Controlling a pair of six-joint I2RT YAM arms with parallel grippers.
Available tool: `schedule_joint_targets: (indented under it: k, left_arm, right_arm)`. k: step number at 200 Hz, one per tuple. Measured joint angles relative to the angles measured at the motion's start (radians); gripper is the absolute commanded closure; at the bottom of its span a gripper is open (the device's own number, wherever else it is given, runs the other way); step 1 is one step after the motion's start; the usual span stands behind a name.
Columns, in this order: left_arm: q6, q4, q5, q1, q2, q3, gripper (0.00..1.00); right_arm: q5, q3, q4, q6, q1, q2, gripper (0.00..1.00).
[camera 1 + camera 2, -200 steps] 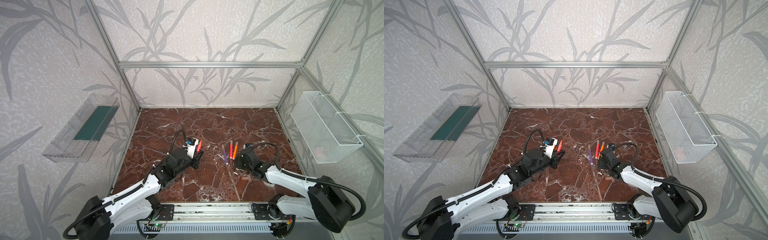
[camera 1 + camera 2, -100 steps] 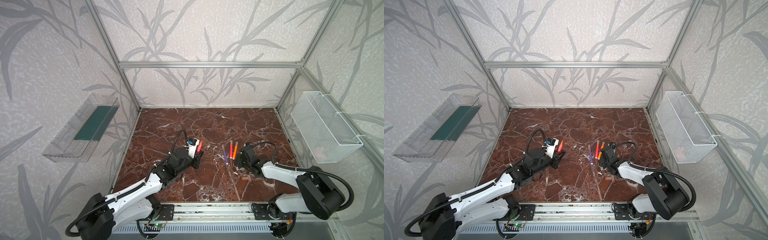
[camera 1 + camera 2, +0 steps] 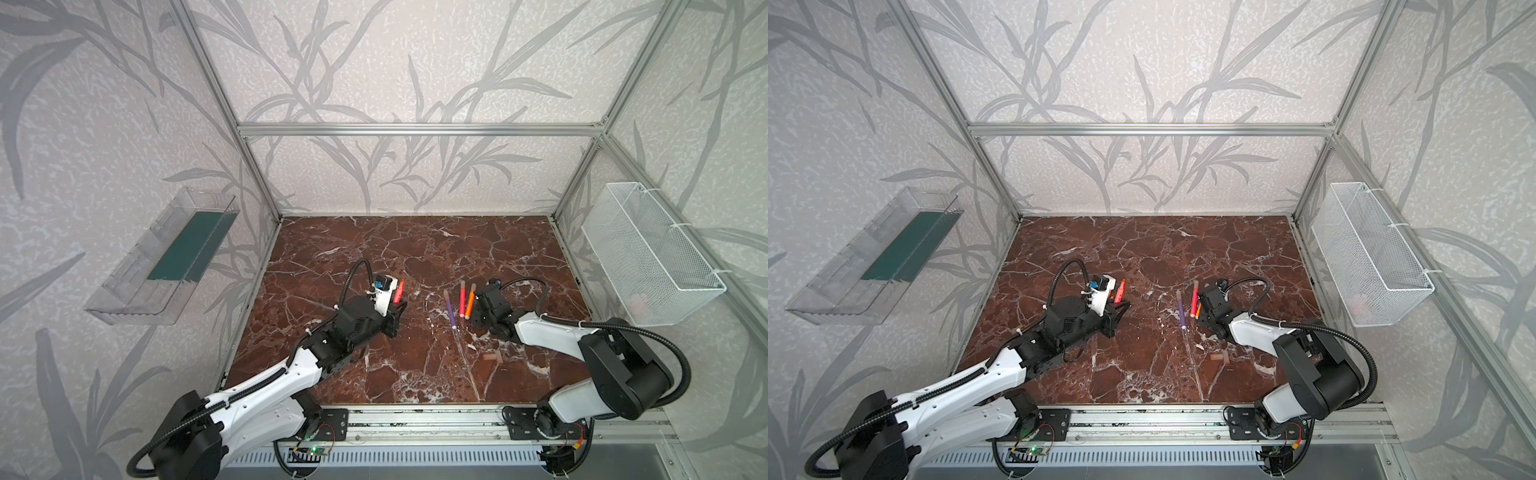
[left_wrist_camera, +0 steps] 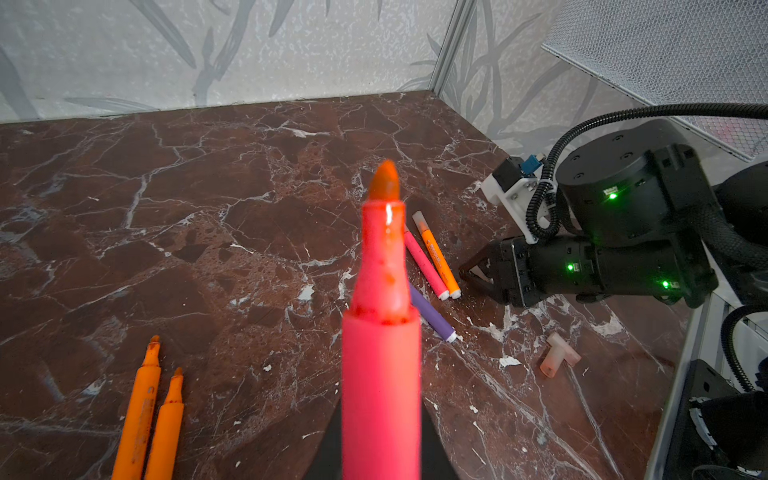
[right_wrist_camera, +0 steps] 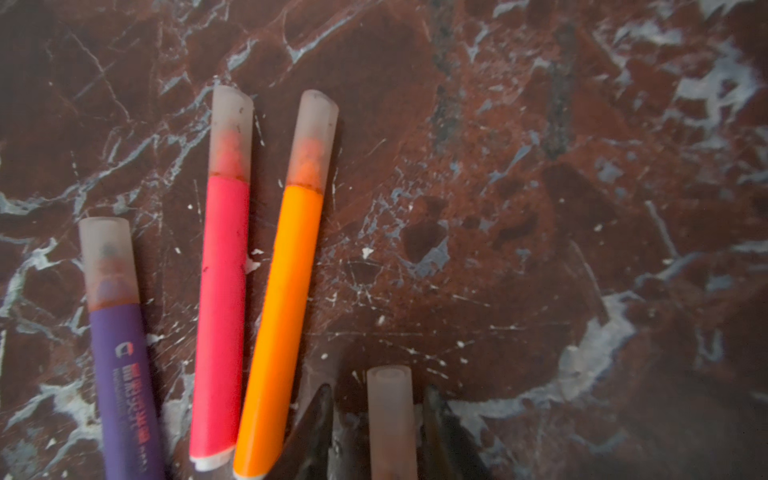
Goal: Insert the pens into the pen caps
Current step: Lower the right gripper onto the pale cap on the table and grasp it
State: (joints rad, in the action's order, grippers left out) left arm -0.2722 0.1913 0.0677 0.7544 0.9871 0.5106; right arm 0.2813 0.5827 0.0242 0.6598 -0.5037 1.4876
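My left gripper (image 3: 397,309) is shut on a pink-red pen (image 4: 380,332) and holds it off the marble, its bare orange tip pointing away. My right gripper (image 5: 378,390) is low on the marble with its jaws either side of a loose pen cap (image 5: 390,415); a narrow gap shows on each side. Right beside it lie three capped pens: purple (image 5: 120,374), pink-red (image 5: 220,311) and orange (image 5: 282,311). Two uncapped orange pens (image 4: 139,411) lie near my left gripper. Two more loose caps (image 3: 492,356) lie crossed near the right arm.
A white wire basket (image 3: 648,257) hangs on the right wall and a clear plastic tray (image 3: 166,257) on the left wall. Aluminium frame posts stand at the corners of the marble floor (image 3: 415,249). The arms' mounting rail (image 3: 415,424) runs along the front edge.
The right gripper's jaws have narrowed around the loose cap, and its arm has shifted slightly toward the capped pens. The left arm and its pen have stayed put.
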Motion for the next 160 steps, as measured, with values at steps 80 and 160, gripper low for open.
schedule_joint_targets:
  k: [80, 160]
  left_arm:
    - [-0.009, -0.002, 0.012, 0.0, -0.01, 0.0, 1.0]
    - [-0.013, -0.004, 0.016, 0.0, -0.021, 0.0, 1.0]
  right_arm:
    - [0.043, 0.044, 0.057, -0.04, -0.01, 0.037, 0.75]
    - [0.071, 0.061, 0.073, -0.044, -0.029, 0.053, 0.77]
